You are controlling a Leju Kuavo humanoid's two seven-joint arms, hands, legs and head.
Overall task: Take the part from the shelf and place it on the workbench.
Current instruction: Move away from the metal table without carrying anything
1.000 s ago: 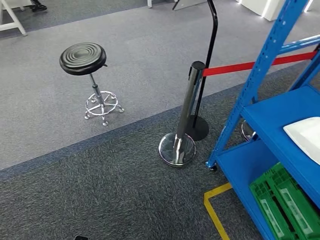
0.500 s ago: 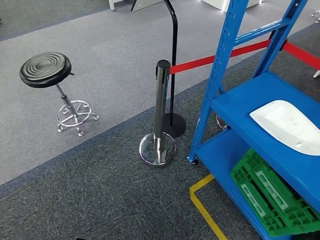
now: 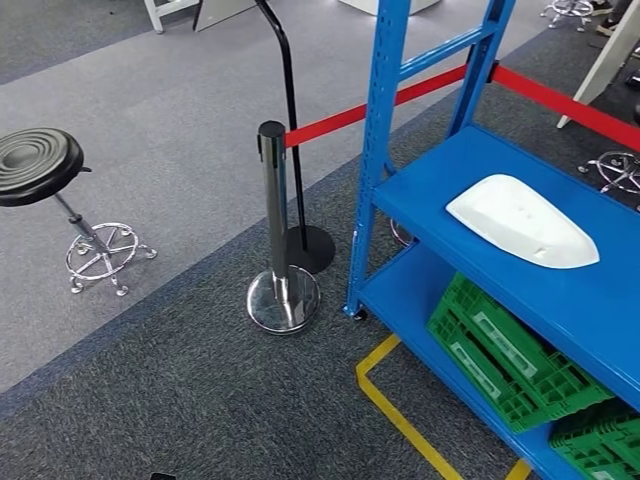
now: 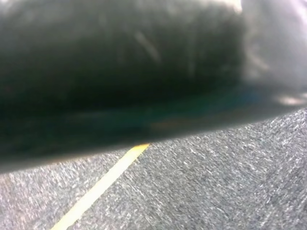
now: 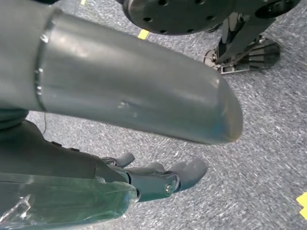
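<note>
The part (image 3: 521, 220) is a white, shallow, shield-shaped shell. It lies flat on the upper visible board of the blue metal shelf (image 3: 445, 180) at the right of the head view. In the right wrist view my right hand (image 5: 108, 96) hangs over the carpet, its thick thumb straight and its dark fingers (image 5: 163, 179) stretched out apart from it, with nothing in it. The left wrist view has a dark blurred mass close to the lens, above carpet and a yellow floor line (image 4: 101, 184); I cannot make out the left hand's fingers.
Green plastic crates (image 3: 513, 355) sit on the shelf's bottom board. A chrome barrier post (image 3: 275, 220) with a red belt (image 3: 340, 117) stands left of the shelf. A black stool (image 3: 38, 165) is at the far left. Yellow tape (image 3: 392, 410) marks the floor before the shelf.
The camera has turned to the right: stool and post have slid left in the picture. More of the shelf, the whole white part and the crates have come into view.
</note>
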